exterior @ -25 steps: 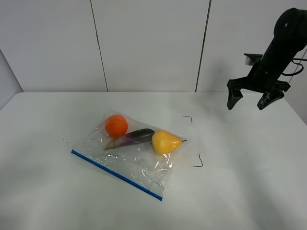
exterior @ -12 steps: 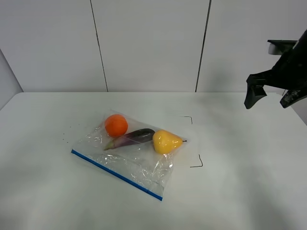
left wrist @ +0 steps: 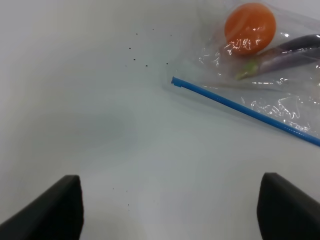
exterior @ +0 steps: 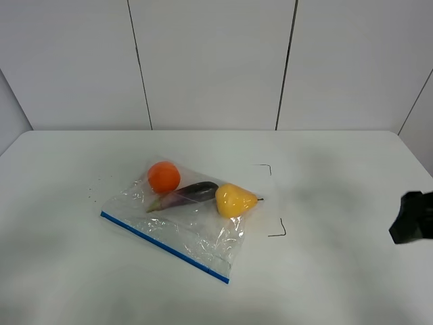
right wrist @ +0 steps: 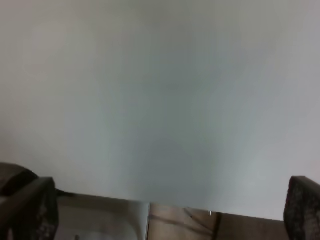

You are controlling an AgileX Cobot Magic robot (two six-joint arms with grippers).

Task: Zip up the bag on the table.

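**Bag lies flat, both arms clear of it**

The bag (exterior: pixel 177 213) lies flat on the table (exterior: pixel 338 284), a little left of the middle in the high view. Its blue strip (exterior: pixel 164 247) runs along the near edge, slanting from the left end down toward the right. Whether the strip is sealed cannot be told from these views. Inside, along the far side, sit 3 items in a row — an orange (exterior: pixel 164 177) at the left, an eggplant (exterior: pixel 184 195) in the middle, a pear (exterior: pixel 234 200) at the right. The eggplant touches the pear; the orange sits just beside the eggplant's stem end.

2 thin black corner marks (exterior: pixel 266 167) show on the table just right of the bag, and a few dark specks (exterior: pixel 91 196) lie to its left.

The left gripper (left wrist: pixel 170 210) does not show in the high view. Its wrist view shows 2 dark fingertips (left wrist: pixel 55 207) far apart over bare table, with the left end of the blue strip and the orange ahead — jaws wide, holding nothing.

The right gripper (right wrist: pixel 170 210) shows only as a dark blurred shape at the right edge of the high view, well apart from the bag. Its wrist view shows 2 tips spread wide against a plain pale surface; the jaws are apart and empty.
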